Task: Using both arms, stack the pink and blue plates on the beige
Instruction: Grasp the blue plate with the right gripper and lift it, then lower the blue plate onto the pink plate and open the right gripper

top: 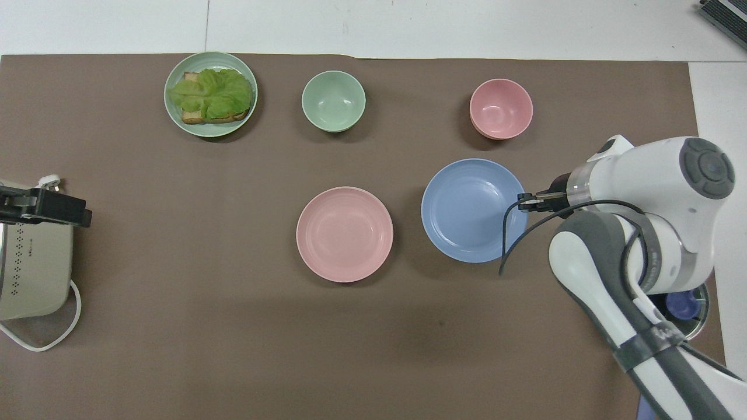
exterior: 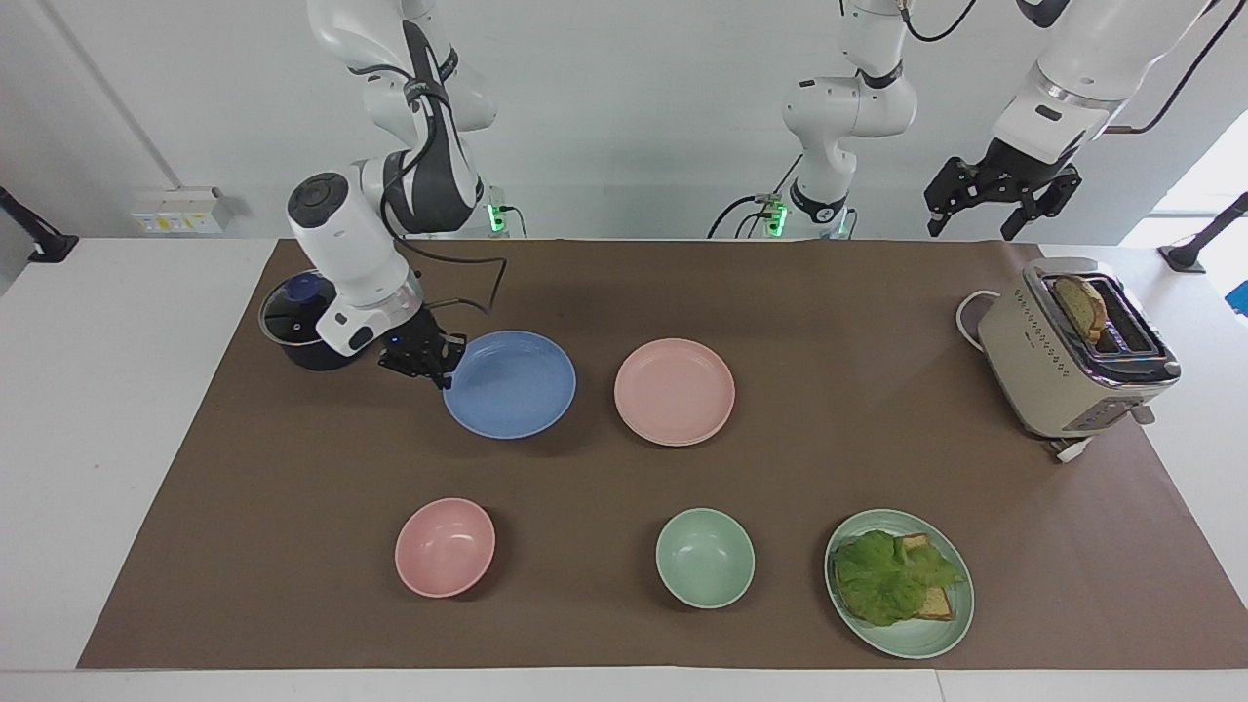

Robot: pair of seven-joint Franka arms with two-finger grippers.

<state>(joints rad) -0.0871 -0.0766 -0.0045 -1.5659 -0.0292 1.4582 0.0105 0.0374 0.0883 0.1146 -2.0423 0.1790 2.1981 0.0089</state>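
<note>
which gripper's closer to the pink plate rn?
Right. The right gripper is shut on the blue plate's rim, beside the pink plate. The left gripper waits over the toaster end.

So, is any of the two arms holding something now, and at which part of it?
The right gripper holds the blue plate by its rim, at the right arm's end. The left gripper, over the table's edge, holds nothing.

The pot [top: 683, 306] is mostly covered by the right arm, and the toaster [top: 32, 274] is cut off.
</note>
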